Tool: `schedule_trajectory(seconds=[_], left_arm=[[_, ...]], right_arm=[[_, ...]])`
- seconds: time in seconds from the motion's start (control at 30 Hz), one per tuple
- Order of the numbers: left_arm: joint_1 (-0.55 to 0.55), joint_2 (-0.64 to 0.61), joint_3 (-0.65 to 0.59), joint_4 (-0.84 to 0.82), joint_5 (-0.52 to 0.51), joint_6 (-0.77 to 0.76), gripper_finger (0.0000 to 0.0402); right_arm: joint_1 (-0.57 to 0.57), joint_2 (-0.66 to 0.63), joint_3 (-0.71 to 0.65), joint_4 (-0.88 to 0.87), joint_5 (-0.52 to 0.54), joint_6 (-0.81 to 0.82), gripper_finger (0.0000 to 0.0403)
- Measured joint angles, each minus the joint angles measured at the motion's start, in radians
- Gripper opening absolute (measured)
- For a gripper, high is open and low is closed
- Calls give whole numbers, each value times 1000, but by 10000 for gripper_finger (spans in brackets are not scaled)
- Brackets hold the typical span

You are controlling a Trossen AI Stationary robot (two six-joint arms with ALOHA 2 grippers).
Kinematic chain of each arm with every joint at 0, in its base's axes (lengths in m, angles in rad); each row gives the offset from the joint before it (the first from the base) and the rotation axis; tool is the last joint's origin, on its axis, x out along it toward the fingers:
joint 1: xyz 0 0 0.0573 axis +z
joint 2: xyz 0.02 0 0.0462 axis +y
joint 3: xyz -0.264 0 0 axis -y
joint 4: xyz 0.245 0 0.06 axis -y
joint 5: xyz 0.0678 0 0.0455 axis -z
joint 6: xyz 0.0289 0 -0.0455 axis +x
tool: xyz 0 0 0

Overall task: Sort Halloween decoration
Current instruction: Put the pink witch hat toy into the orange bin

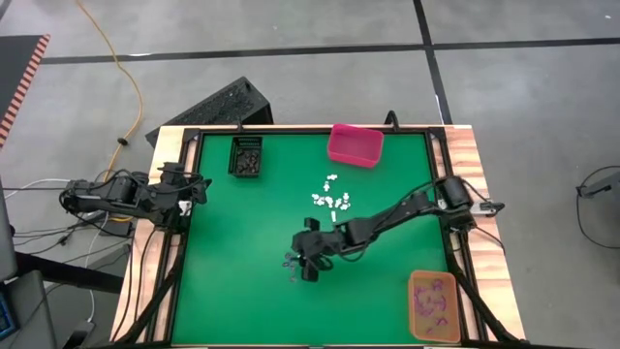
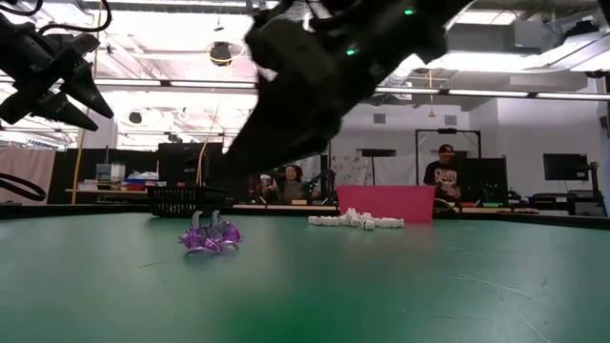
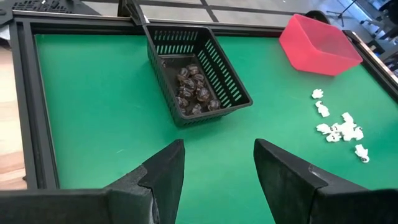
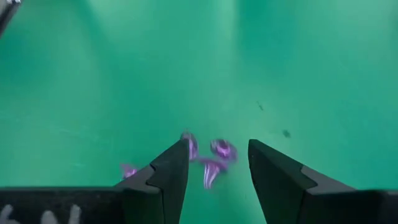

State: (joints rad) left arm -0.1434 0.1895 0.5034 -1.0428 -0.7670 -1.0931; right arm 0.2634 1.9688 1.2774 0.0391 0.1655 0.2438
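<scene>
Right claw (image 4: 217, 163) over half-hidden purple trinkets (image 4: 211, 155)

The purple trinkets (image 2: 211, 236) lie in a small loose cluster on the green bench (image 1: 242, 271), glossy and translucent, with little prongs sticking up. The white trinkets (image 1: 330, 198) are strewn in a short scattered line near the bench's middle, close together and well apart from the purple ones. The black trinkets (image 3: 194, 90) lie heaped inside a black slatted basket (image 3: 227, 78).
</scene>
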Motion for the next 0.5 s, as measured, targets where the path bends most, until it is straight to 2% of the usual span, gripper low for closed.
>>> schedule_trajectory(seconds=[0.2,0.5], left_arm=[[0,0,0,-2,3,0,183],[0,0,0,-19,37,7,183]], right_arm=[[-14,108,125,-1,-14,-94,186],[-39,114,135,-101,-35,-95,171]])
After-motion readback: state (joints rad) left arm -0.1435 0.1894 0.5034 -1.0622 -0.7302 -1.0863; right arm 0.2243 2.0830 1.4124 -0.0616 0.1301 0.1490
